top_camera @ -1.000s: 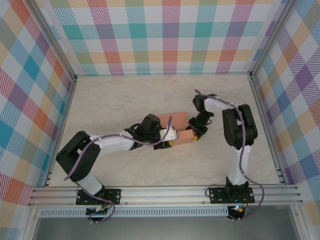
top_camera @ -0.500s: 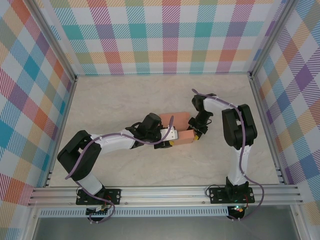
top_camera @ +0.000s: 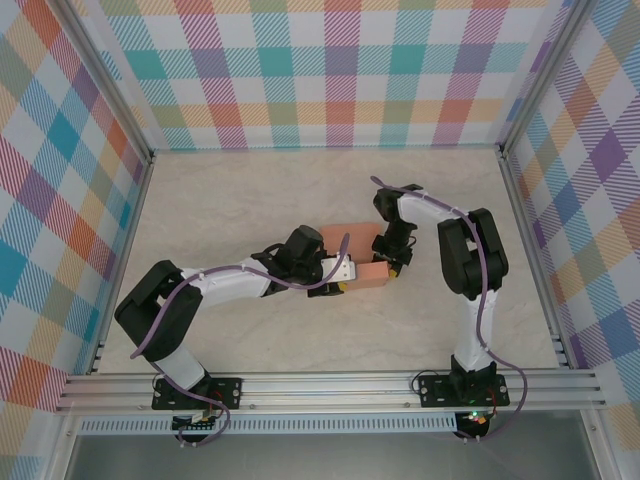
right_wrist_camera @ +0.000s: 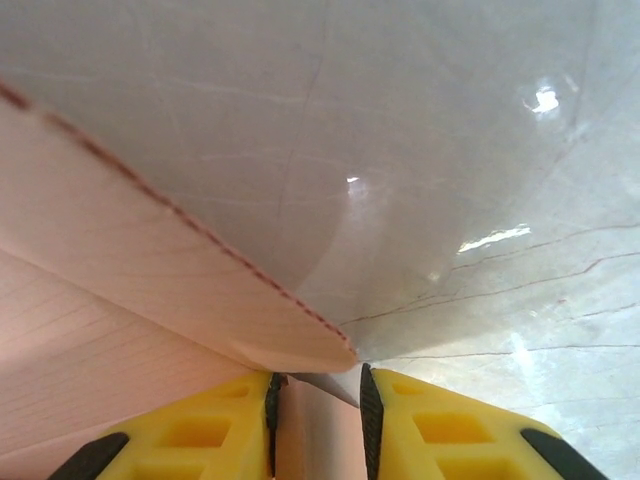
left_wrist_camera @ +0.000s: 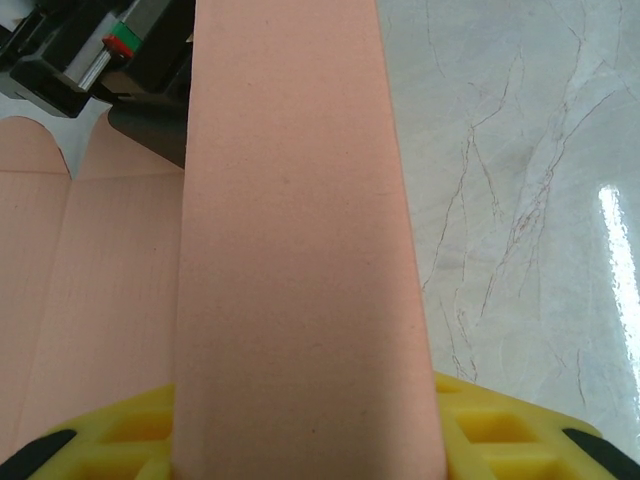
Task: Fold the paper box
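Observation:
The paper box [top_camera: 352, 248] is a salmon-orange card shape at the middle of the table. My left gripper [top_camera: 347, 272] is shut on its near edge. In the left wrist view a long box panel [left_wrist_camera: 300, 250] runs up between the yellow fingers [left_wrist_camera: 520, 430] of that gripper [left_wrist_camera: 305, 455]. My right gripper [top_camera: 391, 258] is at the box's right end. In the right wrist view its jaws [right_wrist_camera: 318, 425] stand narrow, with a card flap between the pads. A wider flap [right_wrist_camera: 130, 270] with a creased edge lies above the left finger [right_wrist_camera: 200, 430].
The marble-patterned tabletop [top_camera: 250, 200] is fenced by plaid walls [top_camera: 330, 70] and aluminium rails [top_camera: 330, 385]. The right arm's black wrist [left_wrist_camera: 90, 60] appears at the top left of the left wrist view, close behind the box.
The right gripper has turned in place at the box's right end, and its jaws have narrowed. The left arm and its hold are unchanged.

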Available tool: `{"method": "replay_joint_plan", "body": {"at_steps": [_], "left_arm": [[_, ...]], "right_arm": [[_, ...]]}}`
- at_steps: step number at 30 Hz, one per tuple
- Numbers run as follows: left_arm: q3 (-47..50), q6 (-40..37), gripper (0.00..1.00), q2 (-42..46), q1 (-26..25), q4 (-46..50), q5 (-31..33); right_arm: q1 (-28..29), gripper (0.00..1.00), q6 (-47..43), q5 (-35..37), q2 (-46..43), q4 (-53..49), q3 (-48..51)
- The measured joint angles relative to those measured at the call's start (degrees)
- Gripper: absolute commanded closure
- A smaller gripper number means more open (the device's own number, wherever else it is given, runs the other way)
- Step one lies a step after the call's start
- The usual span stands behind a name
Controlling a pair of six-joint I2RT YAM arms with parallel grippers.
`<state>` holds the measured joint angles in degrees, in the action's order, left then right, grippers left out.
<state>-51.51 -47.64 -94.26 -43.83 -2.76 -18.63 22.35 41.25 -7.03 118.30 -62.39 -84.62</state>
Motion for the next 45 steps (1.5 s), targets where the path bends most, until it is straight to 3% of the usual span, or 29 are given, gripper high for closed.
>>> {"method": "replay_joint_plan", "body": {"at_steps": [5, 8, 17, 18, 19, 20, 21, 27, 34, 38, 43, 45], "left_arm": [[0.0, -0.7, 0.61, 0.24, -0.02, -0.39, 2.01], [0.0, -1.27, 0.52, 0.87, -0.17, -0.37, 3.41], [-0.09, -1.64, 0.35, 2.49, -0.22, -0.33, 12.02], [-0.09, -1.49, 0.32, 2.69, -0.22, -0.37, 12.52], [-0.07, -1.2, 0.21, 2.97, -0.22, -0.37, 12.96], [-0.09, -1.05, 0.02, 3.3, -0.22, -0.37, 13.29], [-0.07, -0.83, 0.0, 3.67, -0.22, -0.35, 13.42], [0.63, 2.36, 0.0, 8.74, -0.22, -0.28, 13.38], [7.56, 10.51, 0.0, 23.15, 0.09, -0.74, 13.46], [14.38, 19.85, 0.0, 29.7, 2.95, -4.61, 15.28], [20.61, 36.59, 0.0, 30.23, 8.46, -7.89, 23.52], [21.27, 43.15, 0.0, 29.94, 9.66, -8.02, 27.1]], "right_arm": [[0.04, 0.74, 1.03, -0.13, -0.46, 0.15, -1.75], [0.17, 0.76, 2.69, -0.44, -2.4, 1.07, -1.77], [0.26, 0.83, 5.4, -0.68, -4.39, 2.82, -1.92], [0.26, 0.84, 5.46, -0.44, -4.39, 3.52, -1.57], [0.26, 0.84, 5.49, -0.17, -4.39, 4.2, -1.11], [0.26, 0.85, 5.49, 0.07, -4.39, 4.72, -0.68], [0.26, 0.86, 5.49, 0.24, -4.39, 5.53, -0.04], [0.37, 0.9, 4.74, 2.14, -7.37, 11.67, 5.09], [0.59, 0.92, 2.05, 8.07, -13.81, 20.7, 12.17], [0.59, 0.94, 0.35, 10.12, -15.96, 24.59, 13.49], [1.31, 0.95, -3.67, 12.68, -17.92, 32.3, 17.66], [2.03, 0.82, -6.47, 13.97, -19.12, 36.15, 21.03]]}}
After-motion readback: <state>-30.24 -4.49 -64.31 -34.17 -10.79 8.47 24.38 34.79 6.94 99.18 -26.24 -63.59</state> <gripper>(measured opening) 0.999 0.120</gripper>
